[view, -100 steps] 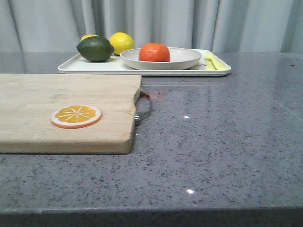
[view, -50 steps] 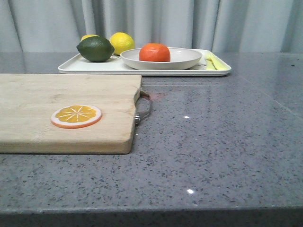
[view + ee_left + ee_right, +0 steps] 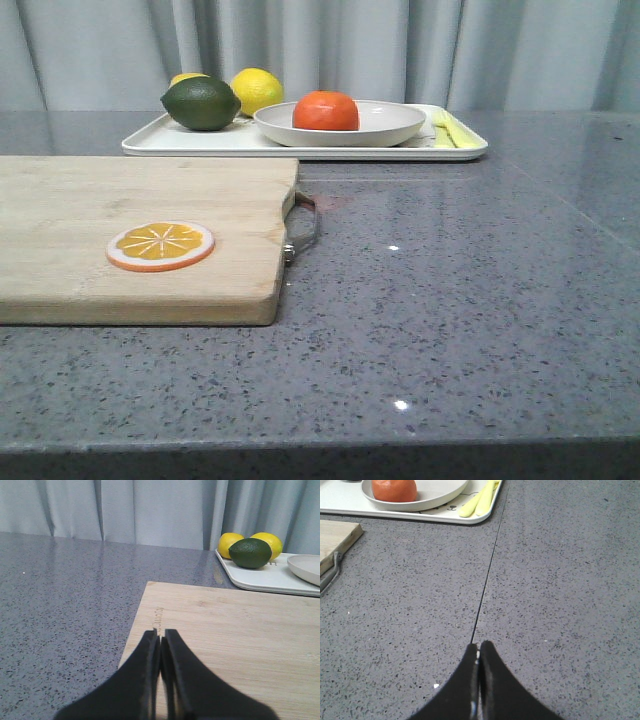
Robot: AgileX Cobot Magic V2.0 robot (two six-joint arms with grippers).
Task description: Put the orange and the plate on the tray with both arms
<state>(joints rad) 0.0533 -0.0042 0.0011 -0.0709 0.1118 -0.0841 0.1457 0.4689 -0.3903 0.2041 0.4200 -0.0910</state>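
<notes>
While the orange (image 3: 326, 111) sits inside the plate (image 3: 390, 124), the plate rests on the tray (image 3: 200, 143) at the far side of the grey counter (image 3: 450, 300) — a dark green lime (image 3: 201, 103) and a lemon (image 3: 257, 89) share that tray. Both grippers are pressed closed and hold nothing: the left gripper (image 3: 161, 639) hangs over the wooden cutting board (image 3: 235, 630), the right gripper (image 3: 478, 650) over bare counter, well apart from the tray.

One orange (image 3: 326, 110), one plate (image 3: 395, 125), one tray (image 3: 200, 143). Two lemons (image 3: 257, 88), one lime (image 3: 201, 103). One slice (image 3: 161, 245) on one board (image 3: 120, 200). Two yellow sticks (image 3: 481, 499), approx. Two grippers: left (image 3: 161, 639), right (image 3: 478, 647).
</notes>
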